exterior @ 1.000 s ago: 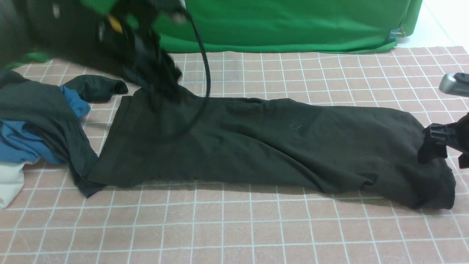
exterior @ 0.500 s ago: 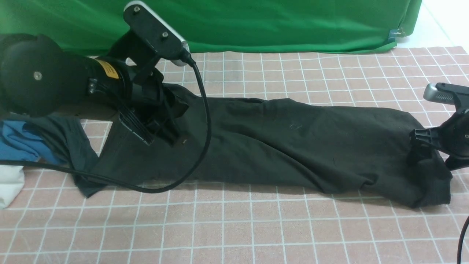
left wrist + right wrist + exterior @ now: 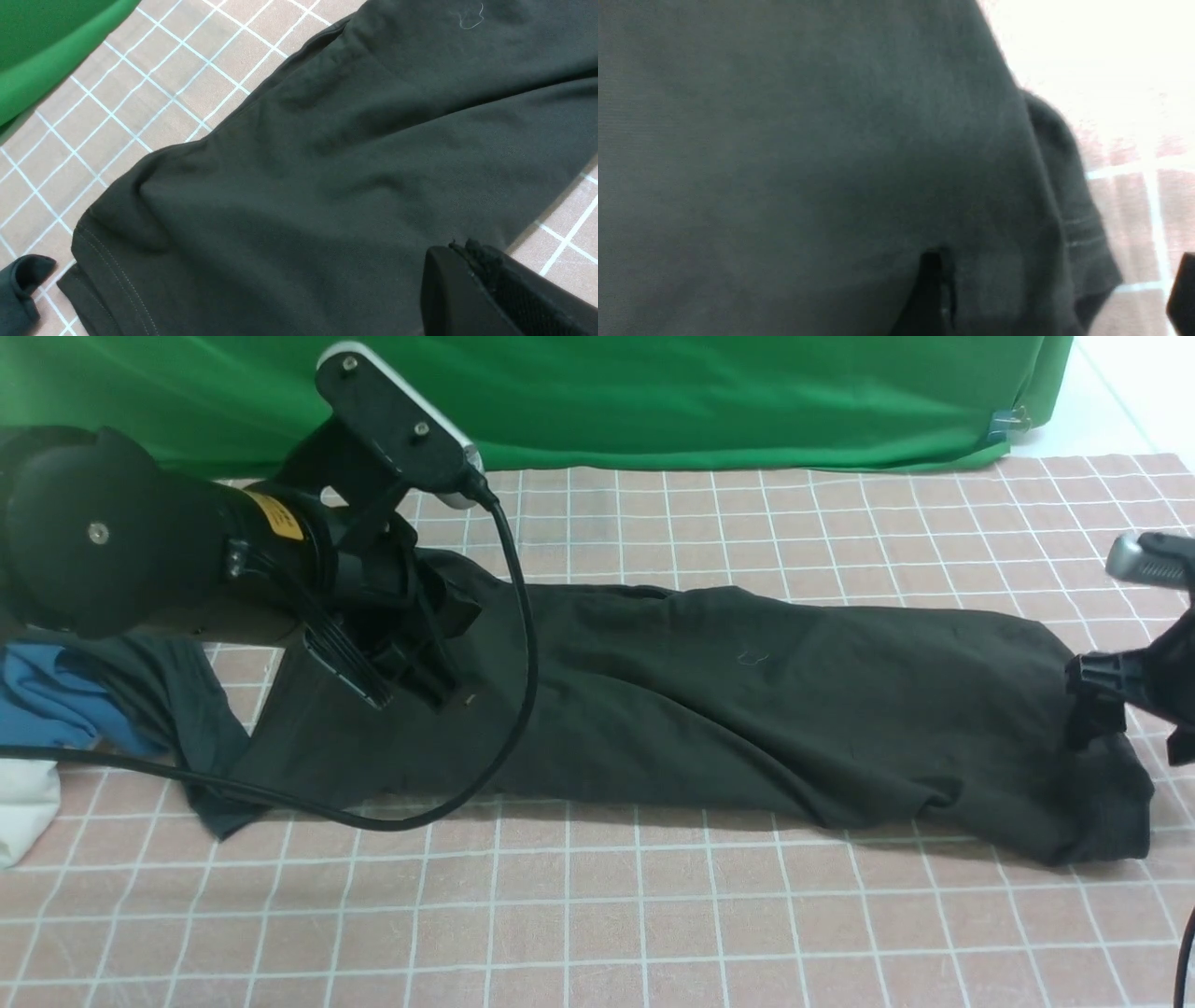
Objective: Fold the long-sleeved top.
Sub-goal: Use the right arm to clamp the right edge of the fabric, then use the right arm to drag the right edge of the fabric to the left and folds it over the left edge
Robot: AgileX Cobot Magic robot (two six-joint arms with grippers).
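Black knit, the long-sleeved top (image 3: 709,700) lies lengthwise on my desk (image 3: 597,915), left fingers (image 3: 425,686) pressed together above it, right fingers (image 3: 1097,695) spread at its end.

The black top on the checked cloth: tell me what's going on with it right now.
A two-armed robot is working on folding the long-sleeved top, which lies as a long band across the checked cloth. The left gripper is shut and sits over the top's left end. The right gripper is wide open at the right end, one finger against the fabric. A pile of other clothes sits at far left.
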